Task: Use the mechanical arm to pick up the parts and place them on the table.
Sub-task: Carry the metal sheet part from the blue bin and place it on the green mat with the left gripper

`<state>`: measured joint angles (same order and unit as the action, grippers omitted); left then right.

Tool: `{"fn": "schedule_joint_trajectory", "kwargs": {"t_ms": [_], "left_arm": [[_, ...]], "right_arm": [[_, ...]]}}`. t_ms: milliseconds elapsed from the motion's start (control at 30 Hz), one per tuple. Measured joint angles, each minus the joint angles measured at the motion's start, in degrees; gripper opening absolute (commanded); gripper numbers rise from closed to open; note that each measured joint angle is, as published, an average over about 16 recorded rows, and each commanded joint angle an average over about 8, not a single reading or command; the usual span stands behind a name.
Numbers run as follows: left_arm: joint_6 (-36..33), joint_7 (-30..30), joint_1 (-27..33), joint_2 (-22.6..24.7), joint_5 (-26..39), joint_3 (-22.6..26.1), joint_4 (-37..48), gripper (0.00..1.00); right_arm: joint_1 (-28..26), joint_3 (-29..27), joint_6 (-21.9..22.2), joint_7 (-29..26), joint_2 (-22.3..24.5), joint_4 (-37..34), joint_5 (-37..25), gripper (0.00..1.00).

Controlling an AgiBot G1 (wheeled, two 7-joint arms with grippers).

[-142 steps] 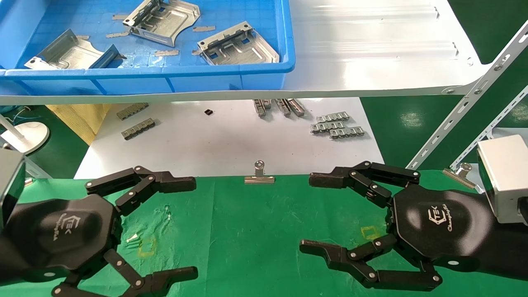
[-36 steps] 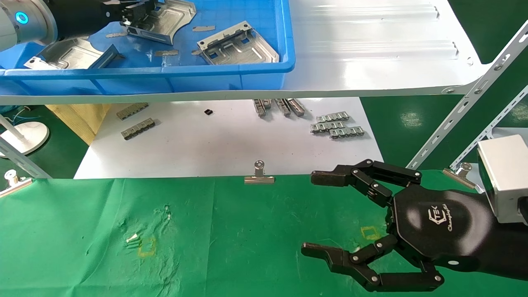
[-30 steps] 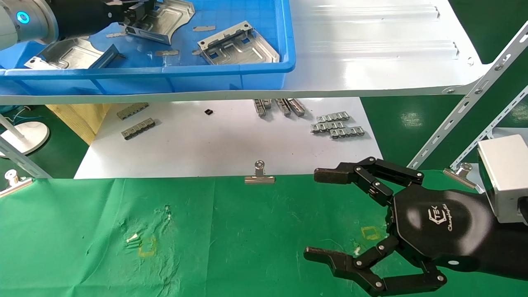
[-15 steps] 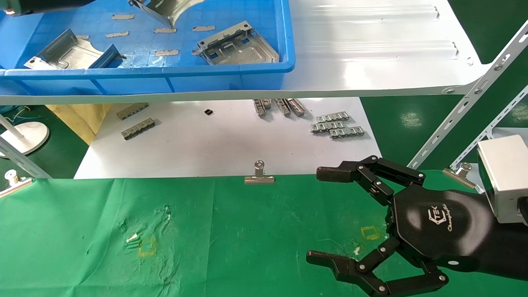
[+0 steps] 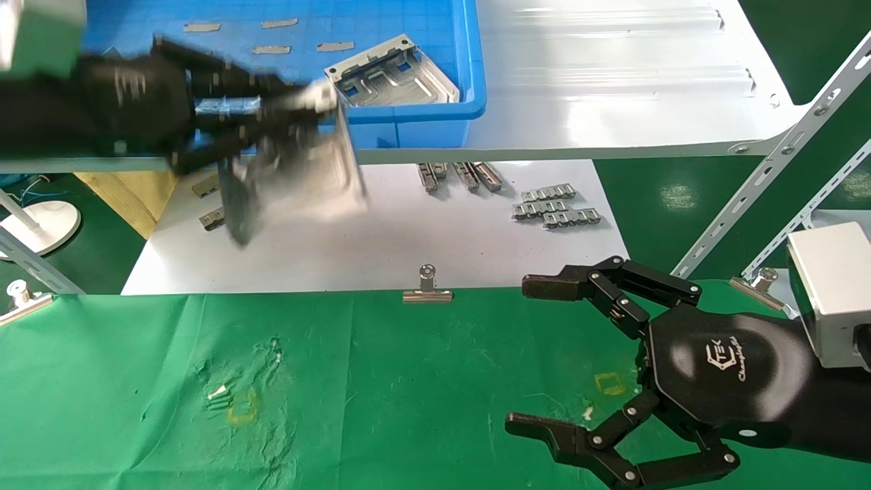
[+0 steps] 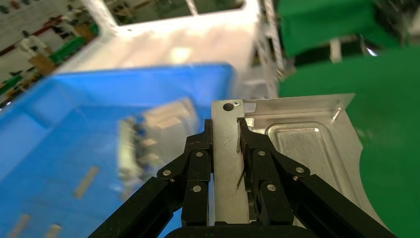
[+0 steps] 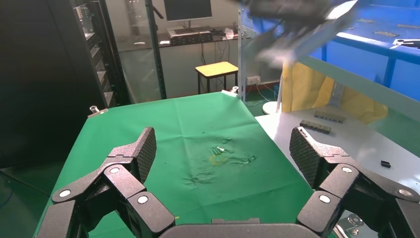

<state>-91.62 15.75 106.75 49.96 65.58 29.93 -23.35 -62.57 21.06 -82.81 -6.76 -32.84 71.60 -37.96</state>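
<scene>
My left hand [image 5: 299, 116] is shut on a silvery sheet-metal part [image 5: 306, 180] and holds it in the air, in front of the blue bin [image 5: 469, 61] and above the white sheet. In the left wrist view the gripper [image 6: 225, 134] pinches the part's [image 6: 302, 148] folded flange between its fingers. Another part [image 5: 391, 71] lies in the bin's right corner. My right hand [image 5: 531, 354] hovers open and empty over the right of the green table [image 5: 381, 381]; its wrist view shows it [image 7: 223, 153] wide open above the cloth.
The bin stands on a glossy white shelf board [image 5: 612, 82] with slanted metal struts [image 5: 769, 163] at the right. Grey link strips [image 5: 554, 207] lie on the matte white sheet [image 5: 408, 245]. Binder clips [image 5: 427, 289] hold the cloth's far edge. Yellow squares [image 5: 241, 408] mark the cloth.
My left hand has gripped a part in the bin, lifted it out and swung it forward past the bin's front wall. My right hand has barely moved.
</scene>
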Motion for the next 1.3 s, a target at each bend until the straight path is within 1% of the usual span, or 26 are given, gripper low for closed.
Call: {"fn": "schedule_joint_trajectory", "kwargs": {"t_ms": [167,300,433,667,700,933,967,1167,1300], "left_arm": [[0.0,4.1,-8.2,-5.1,-4.7,4.2,-8.0,0.0],[0.9,8.4,-14.0,-7.8,-6.9,7.6,-10.8,0.0],[1.8,14.1,-17.8,-8.3,-6.8,10.3,-9.4,0.0],[3.2,25.1,-20.2,-5.7,-3.4,12.9,-1.4,0.01],[3.4,26.5,-20.3,-5.4,-3.1,13.1,-0.2,0.07],[4.8,33.9,-19.6,-3.2,-1.3,13.8,7.3,0.93],[4.9,34.6,-19.4,-3.0,-1.2,13.9,8.1,1.0],[4.6,37.8,-18.0,-2.0,-0.9,13.9,12.2,1.0],[3.5,37.8,-17.4,-1.7,-1.6,13.6,14.1,1.0]], "right_arm": [[0.0,0.0,0.0,0.0,0.0,0.0,0.0,1.0],[0.0,0.0,0.0,0.0,0.0,0.0,0.0,1.0],[0.0,0.0,0.0,0.0,0.0,0.0,0.0,1.0],[0.0,0.0,0.0,0.0,0.0,0.0,0.0,1.0],[0.0,0.0,0.0,0.0,0.0,0.0,0.0,1.0],[0.0,0.0,0.0,0.0,0.0,0.0,0.0,1.0],[0.0,0.0,0.0,0.0,0.0,0.0,0.0,1.0],[0.0,0.0,0.0,0.0,0.0,0.0,0.0,1.0],[0.0,0.0,0.0,0.0,0.0,0.0,0.0,1.0]]}}
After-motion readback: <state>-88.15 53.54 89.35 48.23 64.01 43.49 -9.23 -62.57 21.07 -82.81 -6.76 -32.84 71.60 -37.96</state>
